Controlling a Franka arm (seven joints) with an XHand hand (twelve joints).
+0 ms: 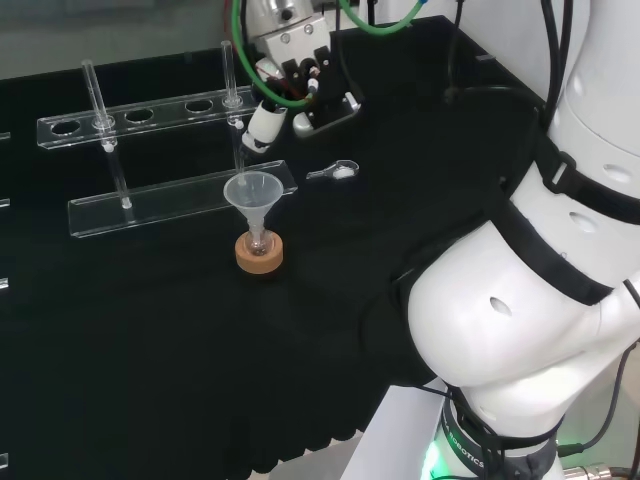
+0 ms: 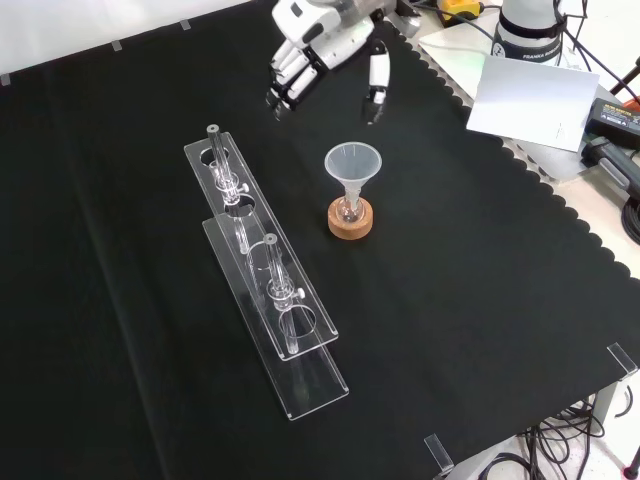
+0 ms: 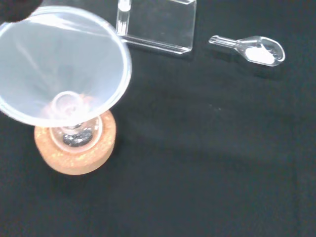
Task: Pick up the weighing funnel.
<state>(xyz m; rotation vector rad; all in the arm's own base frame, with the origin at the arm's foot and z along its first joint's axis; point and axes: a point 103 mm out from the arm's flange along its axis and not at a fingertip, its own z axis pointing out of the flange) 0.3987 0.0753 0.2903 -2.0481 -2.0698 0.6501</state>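
At the left of the head view, a clear rack lay on the black-clothed bench, with thin glass tubes standing upright in it. Just in front of the rack's right end stood the funnel, mouth up, its stem in a small flask on a cork ring. Beyond the funnel hung the robot hand, clear of the cloth. In the front view its fingers were relaxed and pointing down, the thumb apart, with nothing in them. Right of the funnel and apart from it, the weighing funnel lay on the cloth, untouched. The wrist view showed something white in its scoop and its short stem pointing toward the rack's end. The arm's white links stood at the far right.
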